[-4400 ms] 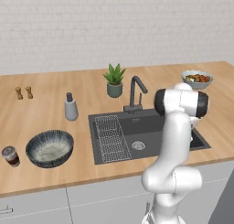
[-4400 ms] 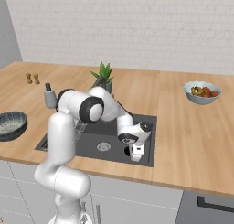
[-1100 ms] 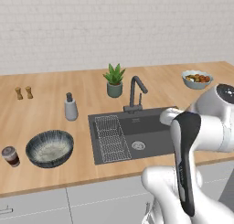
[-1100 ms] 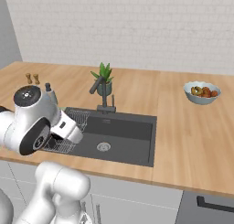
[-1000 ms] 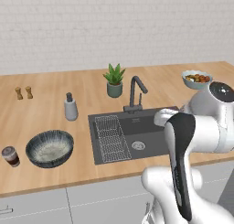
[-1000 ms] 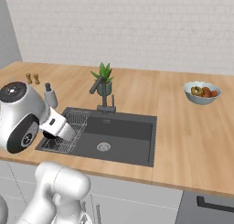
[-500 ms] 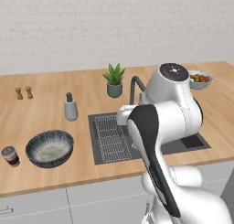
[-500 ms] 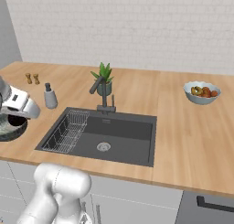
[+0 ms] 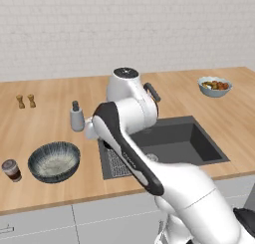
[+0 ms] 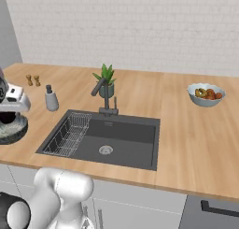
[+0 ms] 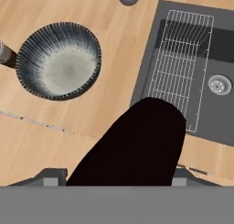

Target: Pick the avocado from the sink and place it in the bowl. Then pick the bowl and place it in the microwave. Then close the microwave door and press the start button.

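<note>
Nearest the hand camera, the avocado [image 11: 137, 145] is a near-black mass rising between the two dark finger tips at the lower corners. The hand [image 11: 119, 178] grips it, jaws closed on its sides, carrying it above the bench [image 11: 41, 141]. So the pick from the sink [image 11: 201, 72] looks done, and judging by the basin, which shows just its wire rack [image 11: 180, 65] and drain [image 11: 219, 84], nothing of the task is left in there.

Beyond the fruit, up and to the left in the hand view, sits the bowl [image 11: 59, 60], pale speckled inside and holding nothing. The avocado is near it but not over it; it hangs over the strip of bench between bowl and sink edge. The placing is therefore not yet done. Bowl into microwave, door shut and start button are all left to do.

In the left base view the arm bends across the sink's far left corner, and the bowl [image 9: 54, 161] stands on the bench [image 9: 40, 118] left of it, with a small dark cup [image 9: 11, 170] beside it and a soap dispenser [image 9: 76, 116] behind. The arm's own links hide hand and fruit from that side. In the right base view the bowl [image 10: 11, 125] is cut by the left edge, with part of the wrist above it. Farther back stand a potted plant [image 10: 106, 81] and a light fruit bowl [image 10: 206, 94]. The avocado's far end, and how much of it the fingers cover, is hard to judge.
</note>
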